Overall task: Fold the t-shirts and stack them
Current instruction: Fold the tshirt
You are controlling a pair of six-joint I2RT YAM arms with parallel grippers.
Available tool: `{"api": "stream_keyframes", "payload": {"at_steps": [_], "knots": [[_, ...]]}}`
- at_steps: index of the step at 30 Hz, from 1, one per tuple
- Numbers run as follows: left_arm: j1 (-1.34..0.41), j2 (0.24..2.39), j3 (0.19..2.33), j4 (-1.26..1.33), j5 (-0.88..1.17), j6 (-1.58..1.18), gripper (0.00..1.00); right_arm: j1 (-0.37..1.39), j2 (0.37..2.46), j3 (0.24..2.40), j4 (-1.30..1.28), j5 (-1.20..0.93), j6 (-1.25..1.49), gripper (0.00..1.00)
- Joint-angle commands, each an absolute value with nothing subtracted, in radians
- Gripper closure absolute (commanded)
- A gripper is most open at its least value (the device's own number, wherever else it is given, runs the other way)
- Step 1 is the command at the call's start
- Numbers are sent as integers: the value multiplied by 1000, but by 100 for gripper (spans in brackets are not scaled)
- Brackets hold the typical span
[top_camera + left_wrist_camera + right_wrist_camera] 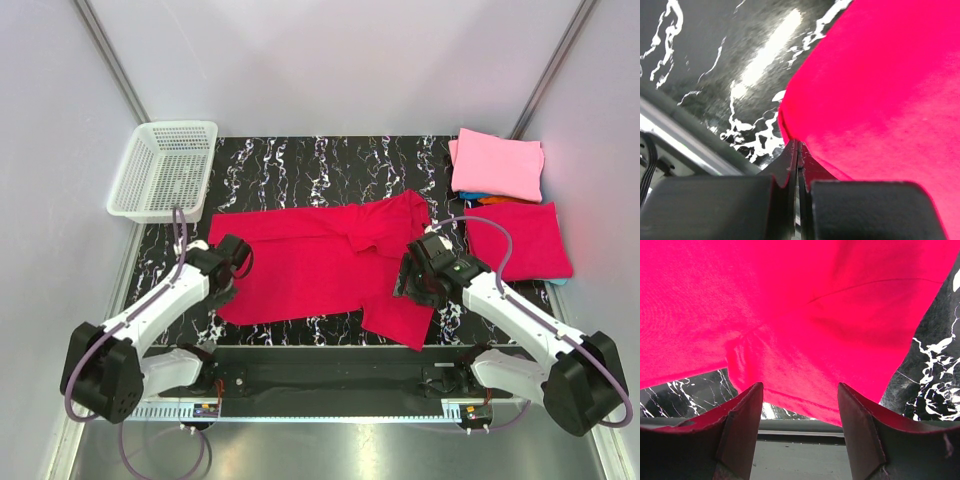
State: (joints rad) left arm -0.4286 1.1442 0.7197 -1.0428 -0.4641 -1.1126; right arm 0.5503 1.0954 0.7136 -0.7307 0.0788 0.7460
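Folding awaits the red t-shirt (pixel 310 265) spread mid-table, left gripper (pixel 798 145) shut at its near-left corner, right gripper (pixel 800 390) open above its near sleeve; pink shirt (pixel 497 165) and folded red shirt (pixel 518 240) lie finished far right.

Robot lab cell: white enclosure walls (pixel 320 60), marble-print table (pixel 300 160), aluminium posts (pixel 104 48).
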Motion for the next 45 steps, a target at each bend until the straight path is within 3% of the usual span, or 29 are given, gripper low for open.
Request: {"api": "stream_keyframes", "payload": {"at_steps": [1, 7, 17, 19, 24, 45], "knots": [[-426, 1212, 791, -924, -473, -1014, 100, 557, 1104, 750, -727, 101, 755, 32], [-443, 1429, 894, -873, -466, -956, 100, 558, 1108, 750, -726, 100, 756, 31], [-479, 1585, 945, -854, -469, -946, 100, 557, 1117, 750, -724, 97, 749, 31], [-485, 1572, 940, -853, -468, -948, 85, 557, 1114, 747, -726, 95, 749, 30], [-488, 1534, 937, -856, -472, -936, 60, 557, 1111, 742, -723, 92, 749, 30], [-491, 1568, 891, -900, -446, -992, 59, 557, 1097, 741, -724, 97, 750, 30]]}}
